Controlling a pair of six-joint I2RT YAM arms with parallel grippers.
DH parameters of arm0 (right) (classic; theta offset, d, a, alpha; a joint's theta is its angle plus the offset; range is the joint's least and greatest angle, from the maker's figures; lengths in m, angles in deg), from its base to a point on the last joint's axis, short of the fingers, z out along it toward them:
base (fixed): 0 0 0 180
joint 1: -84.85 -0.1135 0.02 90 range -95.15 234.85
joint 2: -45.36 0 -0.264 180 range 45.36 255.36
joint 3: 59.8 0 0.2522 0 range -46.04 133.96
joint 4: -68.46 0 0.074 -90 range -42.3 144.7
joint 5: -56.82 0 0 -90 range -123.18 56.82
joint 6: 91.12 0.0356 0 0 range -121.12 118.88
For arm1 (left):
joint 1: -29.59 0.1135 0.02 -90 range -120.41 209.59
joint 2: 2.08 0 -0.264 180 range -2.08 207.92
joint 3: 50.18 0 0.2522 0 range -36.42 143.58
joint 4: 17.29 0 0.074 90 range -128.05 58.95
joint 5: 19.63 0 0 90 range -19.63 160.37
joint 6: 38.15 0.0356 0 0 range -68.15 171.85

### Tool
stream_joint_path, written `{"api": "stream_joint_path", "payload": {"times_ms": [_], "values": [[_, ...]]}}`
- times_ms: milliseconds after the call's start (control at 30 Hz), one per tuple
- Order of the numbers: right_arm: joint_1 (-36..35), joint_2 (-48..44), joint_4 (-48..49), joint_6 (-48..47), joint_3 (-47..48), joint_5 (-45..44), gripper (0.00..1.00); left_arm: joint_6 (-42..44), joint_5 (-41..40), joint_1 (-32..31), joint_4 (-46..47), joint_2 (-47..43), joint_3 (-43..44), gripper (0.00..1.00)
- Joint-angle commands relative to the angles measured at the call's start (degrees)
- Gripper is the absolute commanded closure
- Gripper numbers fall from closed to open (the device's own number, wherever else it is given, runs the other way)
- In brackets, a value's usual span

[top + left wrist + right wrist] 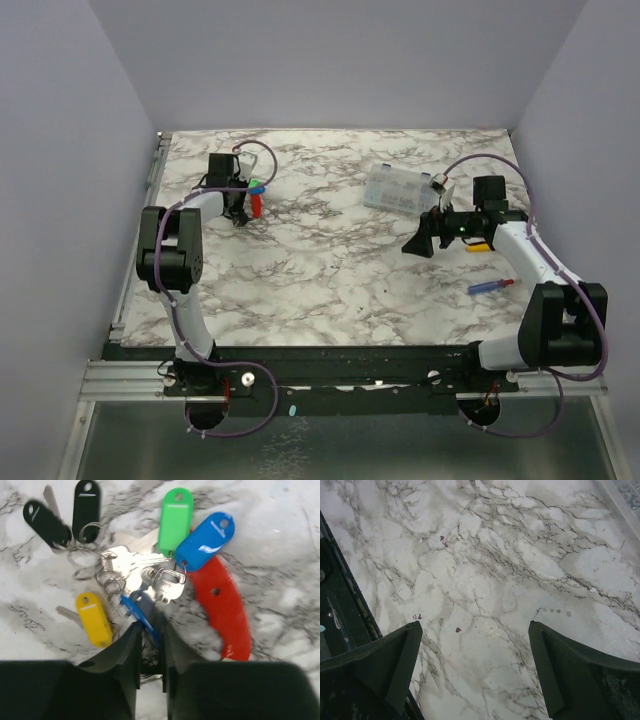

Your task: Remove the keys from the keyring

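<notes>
Left wrist view: my left gripper (149,632) pinches the dark blue tag (135,609) at bottom centre, the keys (132,560) fanning away toward the frame's top, while my right gripper (474,627) gapes well apart.

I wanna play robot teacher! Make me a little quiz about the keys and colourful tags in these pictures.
1. True or false: the left fingers and the right fingers are both spread wide.
2. Which tag lies right beside the blue oval plastic tag? A green, B white, C orange.
3. How many black oval plastic tags show in the left wrist view?
Key: 1 false, only the right are spread, over the marble table; the left pinch a small dark-blue piece. 2 A, the green oval plastic tag. 3 two.
</notes>
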Motion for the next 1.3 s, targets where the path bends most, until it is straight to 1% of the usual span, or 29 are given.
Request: {"api": "stream_joint_path", "payload": {"times_ms": [0, 67, 100, 200, 333, 433, 567, 667, 733, 900, 1100, 1167, 1267], "values": [[-0.27, -1.88, 1.05, -0.24, -0.35, 3.14, 0.0, -0.36, 8.75, -5.39, -8.12, -3.83, -5.55, 0.88], [-0.27, -2.48, 2.85, 0.77, -1.13, 3.62, 0.0, -0.99, 11.0, -7.28, -8.86, -6.0, -6.76, 0.99], [-1.28, -2.89, 4.16, 1.43, -1.71, 3.72, 0.0, -1.45, 12.68, -7.97, -9.42, -6.93, -7.13, 1.0], [-3.18, -4.8, 9.27, 3.38, -3.66, 2.81, 0.0, -3.18, 18.06, -9.58, -11.48, -9.17, -7.04, 1.0], [-5.97, -6.3, 14.94, 3.47, -4.82, -0.5, 0.0, -4.23, 24.67, -11.13, -13.79, -12.01, -7.03, 1.0], [-7.17, -5.51, 17.9, 3.26, -4.5, -1.51, 0.0, -5.01, 30.18, -11.42, -15.36, -14.21, -6.62, 1.0], [-9.82, -3.1, 20.08, 3.52, -3.84, -1.17, 0.0, -3.96, 36.66, -11.81, -17.47, -16.97, -6.46, 1.0], [-12.75, -2.28, 22.53, 3.71, -4.5, -1.16, 0.0, -4.29, 40.74, -12.16, -19.18, -18.59, -6.26, 1.0], [-15.25, -2.61, 25.26, 3.34, -5.94, -1.8, 0.0, -6.17, 43.79, -12.24, -19.71, -19.01, -6.08, 1.0], [-22.71, -5.33, 37.84, -2.72, -12.58, -8.01, 0.0, -11.8, 50.8, -12.2, -20.32, -18.8, -5.01, 1.0], [-26.52, -2.42, 52.27, -8.26, -16.95, -7.81, 0.02, -16.65, 55.38, -12.18, -20.41, -18.32, -3.97, 1.0], [-28.16, -1.22, 57.26, -8.36, -18.51, -8.0, 0.04, -17.16, 56.01, -12.2, -20.41, -18.53, -3.95, 1.0], [-30.32, 0.93, 68.53, -6.59, -22.27, -8.13, 0.08, -17.78, 56.67, -12.18, -20.41, -18.79, -4.19, 1.0]]}}
